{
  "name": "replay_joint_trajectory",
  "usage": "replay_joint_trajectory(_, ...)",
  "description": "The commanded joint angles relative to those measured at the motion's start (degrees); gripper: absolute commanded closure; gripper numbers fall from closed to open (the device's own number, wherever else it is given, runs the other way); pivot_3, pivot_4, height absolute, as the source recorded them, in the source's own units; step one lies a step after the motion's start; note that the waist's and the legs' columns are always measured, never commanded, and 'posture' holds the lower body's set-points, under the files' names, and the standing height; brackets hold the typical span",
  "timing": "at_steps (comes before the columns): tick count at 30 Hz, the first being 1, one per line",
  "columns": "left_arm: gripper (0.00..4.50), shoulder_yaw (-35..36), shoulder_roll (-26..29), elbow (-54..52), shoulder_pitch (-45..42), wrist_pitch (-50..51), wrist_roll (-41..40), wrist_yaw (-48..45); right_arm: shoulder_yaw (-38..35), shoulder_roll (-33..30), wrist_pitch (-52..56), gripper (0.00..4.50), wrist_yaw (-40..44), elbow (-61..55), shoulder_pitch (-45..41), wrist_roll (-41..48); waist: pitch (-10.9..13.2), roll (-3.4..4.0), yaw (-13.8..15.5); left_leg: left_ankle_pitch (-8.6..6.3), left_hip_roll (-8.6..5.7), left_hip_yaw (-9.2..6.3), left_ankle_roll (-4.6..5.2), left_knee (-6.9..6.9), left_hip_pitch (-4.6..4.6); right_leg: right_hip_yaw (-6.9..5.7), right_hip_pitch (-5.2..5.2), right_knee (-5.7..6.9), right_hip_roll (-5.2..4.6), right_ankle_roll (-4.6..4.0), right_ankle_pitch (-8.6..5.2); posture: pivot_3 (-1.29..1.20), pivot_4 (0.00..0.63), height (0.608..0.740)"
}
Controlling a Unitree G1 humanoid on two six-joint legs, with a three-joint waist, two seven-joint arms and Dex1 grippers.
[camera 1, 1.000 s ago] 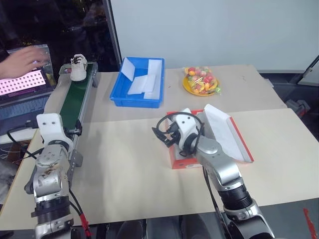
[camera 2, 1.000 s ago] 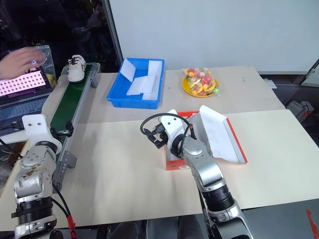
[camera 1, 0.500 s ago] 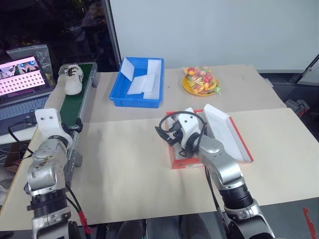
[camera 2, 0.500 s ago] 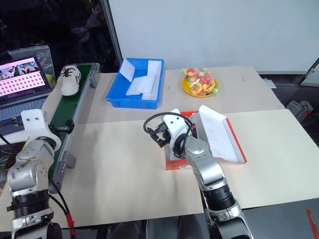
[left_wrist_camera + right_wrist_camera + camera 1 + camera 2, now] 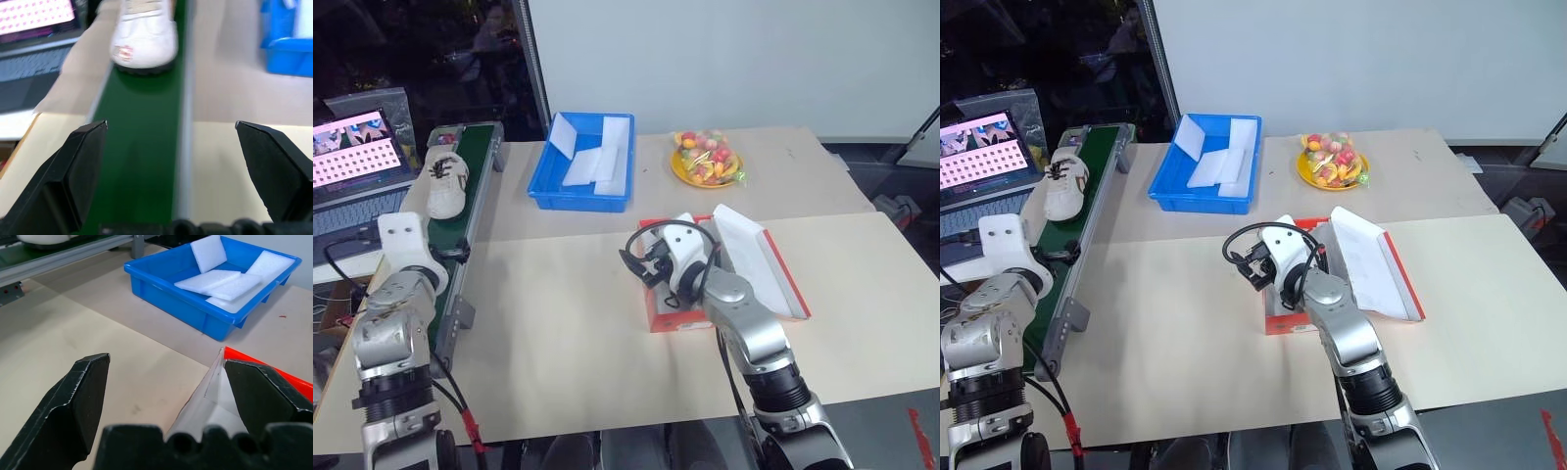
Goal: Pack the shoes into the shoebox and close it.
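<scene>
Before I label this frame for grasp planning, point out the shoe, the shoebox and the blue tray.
shoe (image 5: 444, 182): left eye view, on its laced upper.
shoebox (image 5: 788, 284): left eye view, on the red edge of its open lid.
blue tray (image 5: 579, 200): left eye view, on its near wall.

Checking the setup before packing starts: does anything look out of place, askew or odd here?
One thing: the sneaker lies on the green conveyor belt, skewed across it with its heel over the belt's outer edge. The shoebox sits open on the table, and the foam pieces stay inside the blue tray.
</scene>
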Motion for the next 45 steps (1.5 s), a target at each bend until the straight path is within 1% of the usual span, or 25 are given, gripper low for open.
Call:
replay_joint_trajectory(1, 0.00, 3.38, 2.04, 0.98, -0.48, -2.29, 0.70, 2.01, -0.61, 0.07, 0.01, 0.12, 0.16, -2.20, -0.02, 0.07, 0.00, 0.00, 0.05, 0.00, 0.00, 0.00, 0.00, 0.00, 0.00, 0.00, 0.00, 0.00, 0.00, 0.00, 0.00, 0.00, 0.150, 0.740)
replay_joint_trajectory(17, 0.00, 3.40, 1.60, 2.48, -0.65, -2.45, -0.30, 2.16, -1.09, 0.40, 0.89, 0.12, 0.09, -3.32, 0.23, 0.43, 0.01, -0.02, 0.05, -0.02, 0.00, 0.00, -0.04, -0.02, -0.01, 0.00, 0.00, -0.02, 0.00, 0.00, 0.00, 0.00, 0.150, 0.740)
replay_joint_trajectory(21, 0.00, 3.13, 0.80, 2.68, -0.66, -0.70, -0.99, 2.19, -1.57, 0.54, 1.39, 0.12, 0.10, -3.76, 0.14, 0.78, 0.01, -0.02, 0.10, -0.01, 0.00, -0.01, -0.04, -0.02, 0.00, -0.01, 0.01, -0.02, 0.00, 0.00, 0.00, 0.00, 0.150, 0.740)
replay_joint_trajectory(24, 0.00, 2.52, -0.30, 0.95, -0.33, 0.00, -1.78, 1.98, -2.15, 0.76, 1.90, 0.12, 0.08, -4.20, -0.06, 1.18, 0.01, -0.02, 0.14, -0.01, 0.00, -0.01, -0.05, -0.02, 0.01, -0.01, 0.01, 0.00, 0.00, 0.00, 0.00, 0.00, 0.150, 0.740)
replay_joint_trajectory(27, 0.64, 2.38, -0.66, 0.24, -0.59, 0.07, -2.47, 1.65, -2.46, 0.87, 2.09, 0.00, 0.15, -4.26, -0.19, 1.14, 0.01, -0.02, 0.45, 0.02, 0.00, -0.02, -0.09, -0.02, 0.03, -0.01, 0.03, 0.03, 0.00, 0.00, 0.00, 0.00, 0.150, 0.740)
replay_joint_trajectory(33, 2.72, 2.53, -0.14, 1.14, -1.38, 0.84, -2.43, 2.45, -3.07, 1.11, 2.33, 0.00, 0.27, -4.32, -0.42, 1.13, 0.01, -0.02, 0.42, 0.08, 0.00, -0.03, -0.19, -0.02, 0.04, -0.03, 0.04, 0.05, 0.00, -0.02, 0.01, 0.00, 0.150, 0.740)
replay_joint_trajectory(45, 2.72, 1.44, -0.77, 1.99, -2.19, 1.38, -2.46, 2.81, -4.27, 1.01, 3.25, 0.00, 0.00, -5.43, -0.17, 1.17, 0.01, -0.03, 0.52, 0.09, 0.00, -0.07, -0.22, -0.02, 0.06, -0.06, 0.06, 0.07, 0.00, -0.02, 0.01, 0.00, 0.150, 0.740)
